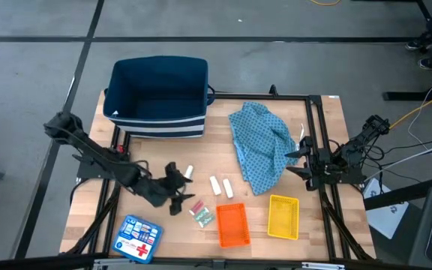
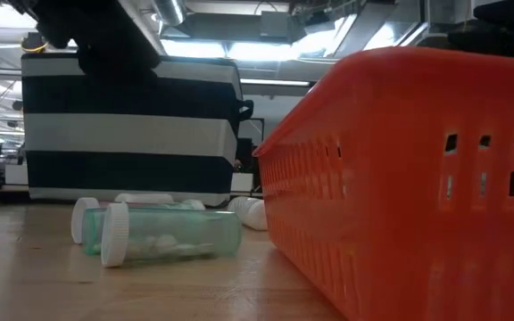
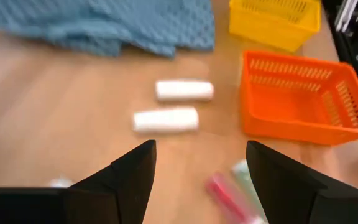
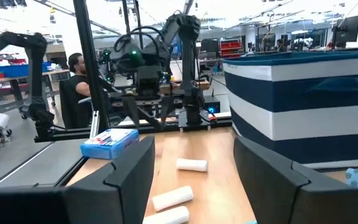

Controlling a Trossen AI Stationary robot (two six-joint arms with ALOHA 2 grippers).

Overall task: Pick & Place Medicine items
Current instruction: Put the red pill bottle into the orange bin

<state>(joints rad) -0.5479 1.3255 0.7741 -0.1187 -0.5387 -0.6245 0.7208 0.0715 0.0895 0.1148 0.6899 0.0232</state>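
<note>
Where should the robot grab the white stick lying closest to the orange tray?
Grab the white stick around its middle, coming straight down from above. It lies flat on the table, with bare wood on both long sides for the open left gripper to close across its narrow width.

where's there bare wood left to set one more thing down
Bare wood lies along the table's left edge, and between the striped bin and the white sticks. It is crowded around the left gripper, small clear bottles and orange tray.

Grey floor [image 1: 36, 30], bright ceiling lights [image 2: 203, 46], workbenches [image 4: 5, 78] beyond.
</note>
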